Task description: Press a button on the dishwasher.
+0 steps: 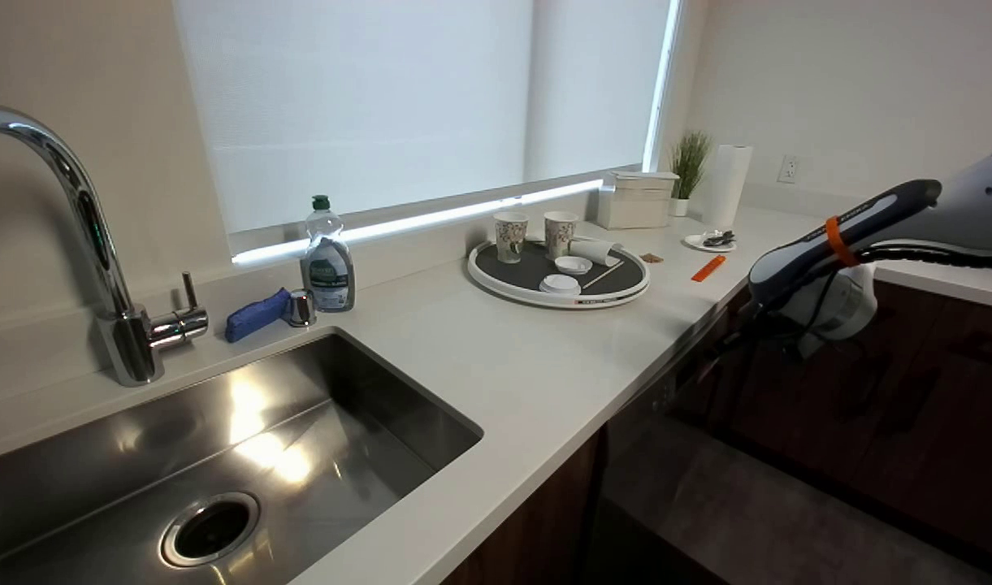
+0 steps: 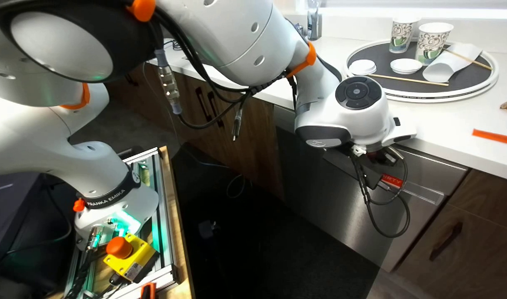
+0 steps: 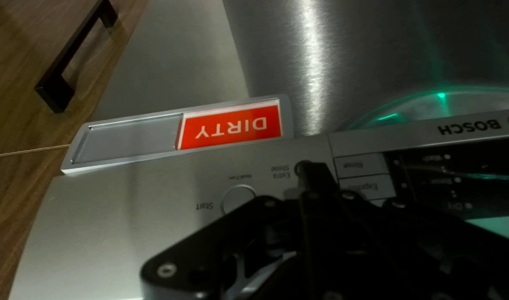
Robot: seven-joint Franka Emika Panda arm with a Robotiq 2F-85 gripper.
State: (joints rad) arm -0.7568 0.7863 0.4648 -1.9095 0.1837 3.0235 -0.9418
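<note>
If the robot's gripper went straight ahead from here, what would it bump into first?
The gripper would probably meet the small round button beside the Extra Shine label on the dishwasher; whether they touch is unclear.

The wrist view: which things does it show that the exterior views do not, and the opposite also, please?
Only the wrist view shows a readable Start label and BOSCH lettering, both upside down there.

Only the exterior views show the round tray, seen in both, and the sink and robot base, each in an exterior view.

Shared: the dishwasher, the gripper, clear only from the wrist, and the red DIRTY sign, partly covered in an exterior view.
</note>
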